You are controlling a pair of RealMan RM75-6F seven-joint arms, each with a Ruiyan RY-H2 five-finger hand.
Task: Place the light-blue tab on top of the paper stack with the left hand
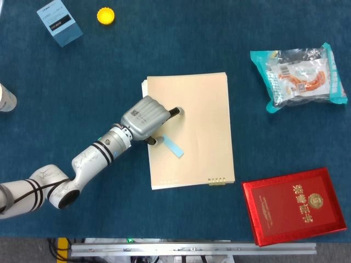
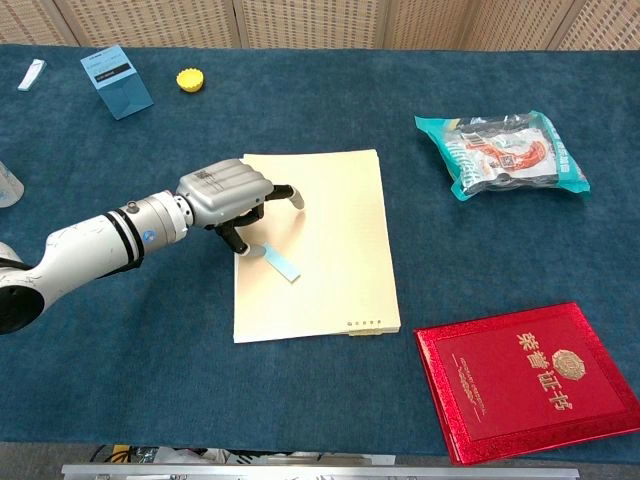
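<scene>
1. Your left hand: fingers apart, holding nothing, poised over the stack's left edge.
2. Light-blue tab: lies flat on the paper stack. Likely thin, light, flimsy; pinch one end.
3. Right hand: not visible.

- The left hand hovers over the paper stack's left edge, with open blue table on its left and near sides.
- The right half of the stack lies unblocked.
- A snack packet at far right and a red booklet at near right crowd that side.
- A blue box and yellow cap occupy the far-left corner.
</scene>
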